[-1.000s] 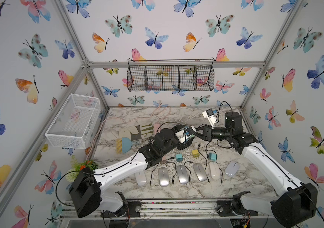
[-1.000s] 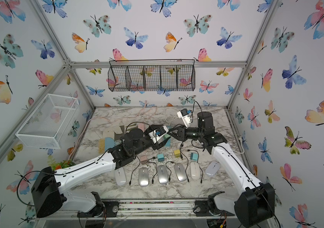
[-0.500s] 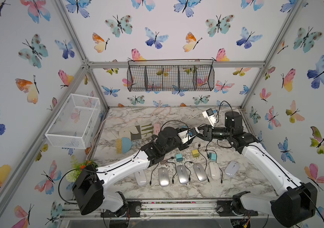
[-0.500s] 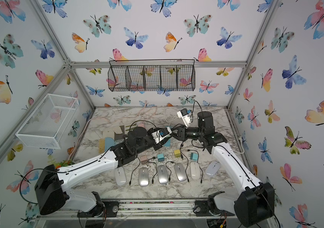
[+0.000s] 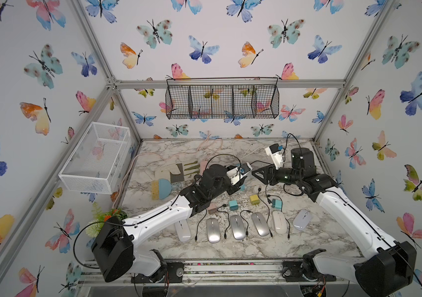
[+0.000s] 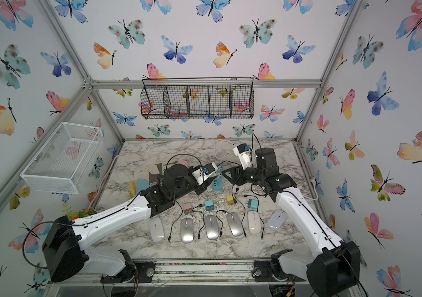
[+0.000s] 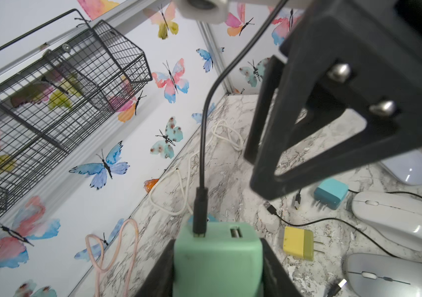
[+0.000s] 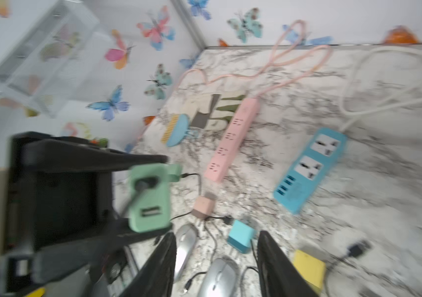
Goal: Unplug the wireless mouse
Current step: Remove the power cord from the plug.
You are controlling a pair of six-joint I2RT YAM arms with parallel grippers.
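My left gripper (image 7: pixel 217 267) is shut on a mint green USB charger (image 7: pixel 217 259), held above the table. A black cable's plug (image 7: pixel 200 210) sits in one of the charger's two ports. The cable runs up past my right gripper (image 8: pixel 216 246) and out of the left wrist view. I cannot tell which mouse it leads to. Several wireless mice lie in a row near the front edge, among them a beige one (image 5: pixel 279 221) and a lavender one (image 5: pixel 302 219). The right gripper (image 5: pixel 256 174) is open and empty, just beside the charger (image 8: pixel 149 198).
A pink power strip (image 8: pixel 233 138) and a blue power strip (image 8: pixel 310 169) lie behind the arms. Pink (image 8: pixel 203 207), teal (image 8: pixel 240 236) and yellow (image 8: pixel 308 268) chargers with loose black cables lie ahead of the mice. A white wire basket (image 5: pixel 96 156) hangs on the left wall.
The right gripper's jaws have opened. The left gripper has closed on the green charger and edged away from the right gripper.
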